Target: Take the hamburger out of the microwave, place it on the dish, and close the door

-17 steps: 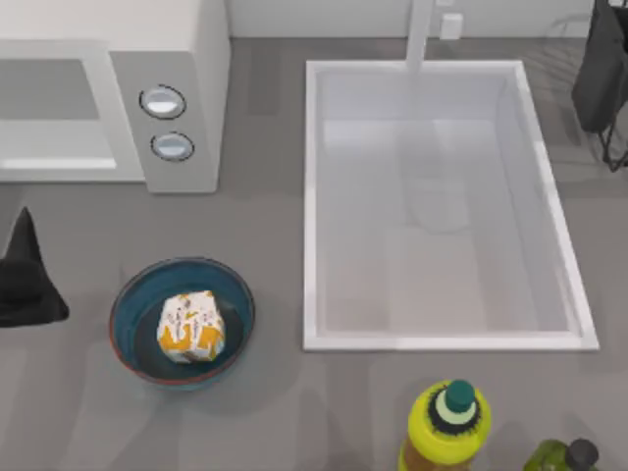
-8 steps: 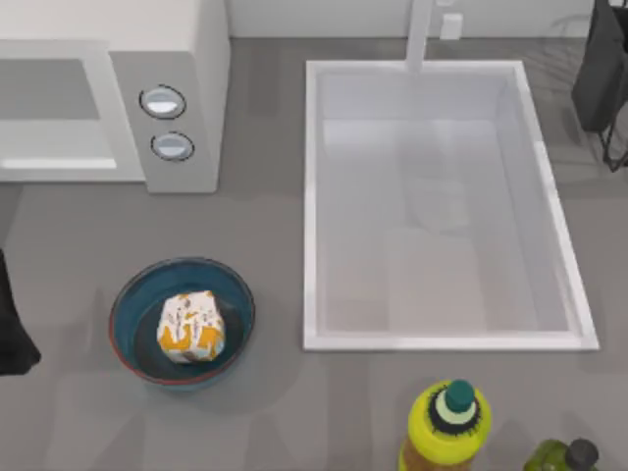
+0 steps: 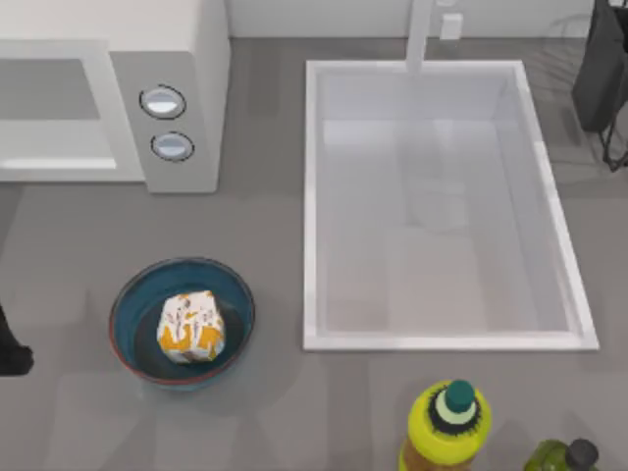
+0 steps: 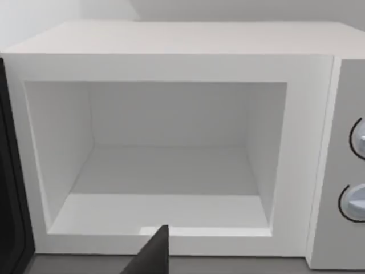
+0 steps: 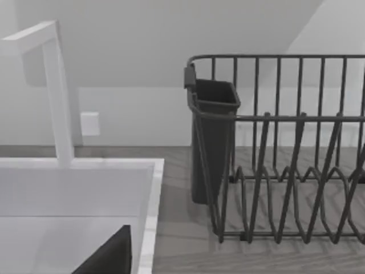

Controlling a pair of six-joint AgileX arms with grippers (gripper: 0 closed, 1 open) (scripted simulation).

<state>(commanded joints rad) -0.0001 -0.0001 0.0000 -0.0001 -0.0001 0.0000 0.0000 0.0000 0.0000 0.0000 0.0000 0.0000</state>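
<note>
Jaw state: cannot tell for either arm. Left gripper (image 3: pixel 10 348) at 9 o'clock edge; hamburger (image 3: pixel 190 326) seated in dish (image 3: pixel 128 304). Microwave (image 4: pixel 171 68) cavity empty, door (image 4: pixel 10 188) open. Risk: missed or glancing door push, leaving it ajar.

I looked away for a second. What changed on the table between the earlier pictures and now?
The left end effector drew back toward the table's left edge, away from the dish. Nothing was gripped or released. The hamburger stayed in the dish, and the microwave is still open.
</note>
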